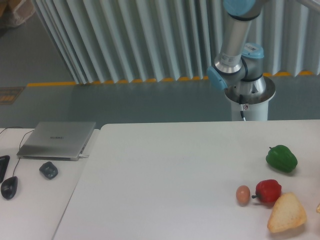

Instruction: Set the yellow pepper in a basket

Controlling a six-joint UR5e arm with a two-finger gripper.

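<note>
Jaws are out of my view, so I cannot tell their state; with only a yellow sliver (318, 207) at the right edge, beside the bread (286, 213), I'd locate pepper and basket before reaching.

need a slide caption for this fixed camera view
UR5e arm behind a white table holding green pepper, red pepper, egg and bread.

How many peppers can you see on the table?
2. The green pepper sits near the table's right edge. The red pepper sits nearer the front, between the egg and the bread piece. Something is cut off at the right edge; more may be hidden there.
</note>
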